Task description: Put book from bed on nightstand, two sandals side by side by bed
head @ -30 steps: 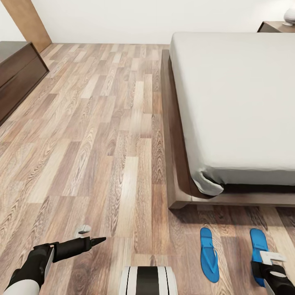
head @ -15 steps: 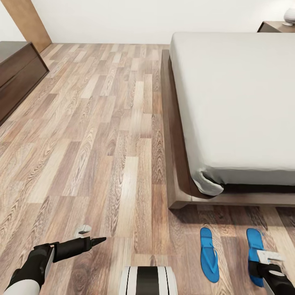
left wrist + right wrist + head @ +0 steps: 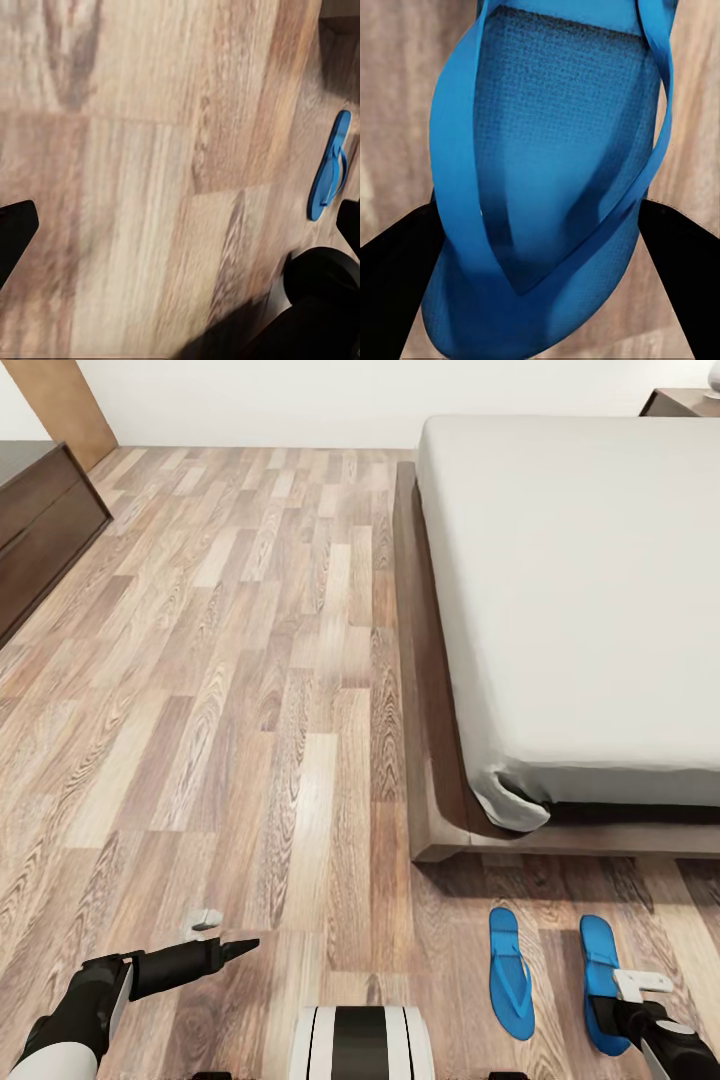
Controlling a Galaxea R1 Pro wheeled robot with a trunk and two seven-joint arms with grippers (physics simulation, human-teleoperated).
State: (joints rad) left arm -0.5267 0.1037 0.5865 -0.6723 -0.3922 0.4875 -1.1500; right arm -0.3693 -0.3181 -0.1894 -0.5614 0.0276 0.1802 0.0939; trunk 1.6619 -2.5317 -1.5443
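I'm working the sandal step: lining the two flip-flops up side by side at the foot of the bed.

Floor [image 3: 250,660]: wood planks running ahead of both my tools. Bed [image 3: 570,590]: grey mattress on a dark frame, ahead of my right tool, its foot rail near the sandals' heels. No book showing on the mattress part I'm seeing. Long dark cabinet [image 3: 40,530]: far ahead of my left tool, by the wall. A corner of what I take for a nightstand [image 3: 685,402] is showing past the bed's far end, well ahead of the right tool.

Right sandal [image 3: 598,980]: my right tool [image 3: 640,1010] is at its toe end. In the right wrist view the sandal [image 3: 547,187] is sitting between the two dark fingers [image 3: 390,285], so I'm judging the tool pinched on it. I can't tell if it's lifted or resting on the floor.

Left sandal [image 3: 510,985]: lying flat, near the held one and roughly parallel, on the side toward my left tool; also visible in the left wrist view [image 3: 330,165].

Left tool [image 3: 232,946]: hanging over bare floor, carrying nothing; fingers look wide open in the left wrist view.

Next: I'm judging it needs the held sandal set flat, parallel and close beside the other, then released. After that, finding the book.

No readable brands or writing anywhere.
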